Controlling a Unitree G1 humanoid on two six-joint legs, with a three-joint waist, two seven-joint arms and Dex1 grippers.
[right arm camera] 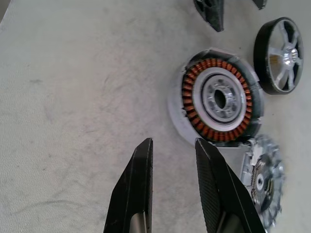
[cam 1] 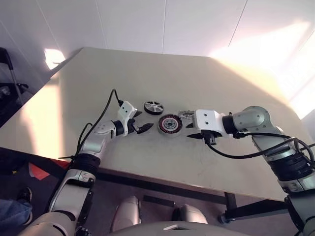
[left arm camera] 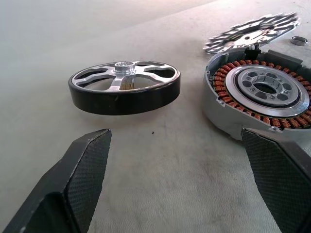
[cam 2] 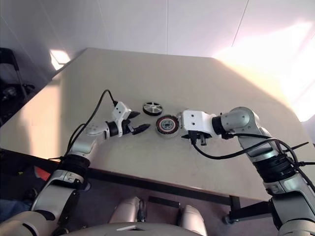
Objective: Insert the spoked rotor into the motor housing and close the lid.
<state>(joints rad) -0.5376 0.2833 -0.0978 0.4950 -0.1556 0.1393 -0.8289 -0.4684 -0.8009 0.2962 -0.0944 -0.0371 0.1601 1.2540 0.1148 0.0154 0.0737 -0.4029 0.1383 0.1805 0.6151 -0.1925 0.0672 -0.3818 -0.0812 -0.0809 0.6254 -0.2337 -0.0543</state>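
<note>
White wall panels behind, beige bench (cam 1: 197,83) under my arms. Motor housing (cam 1: 170,124) lies flat mid-bench, coppery windings exposed around a silver centre hub; I see nothing sitting in its well. Spoked rotor (cam 1: 153,107) lies flat on the bench just beside the housing, on its far-left side, apart from it. Lid (right arm camera: 265,180) is tilted up at the housing's right edge, touching or hinged there, I can't tell which. Tiny washer-like ring (left arm camera: 298,41) lies on the bench beyond the lid. Left claw (cam 1: 141,121) sits low, just left of the housing, fingers spread wide, holding nothing. Right claw (right arm camera: 172,182) hovers on the housing's right by the lid, fingers partly apart, nothing between them.
</note>
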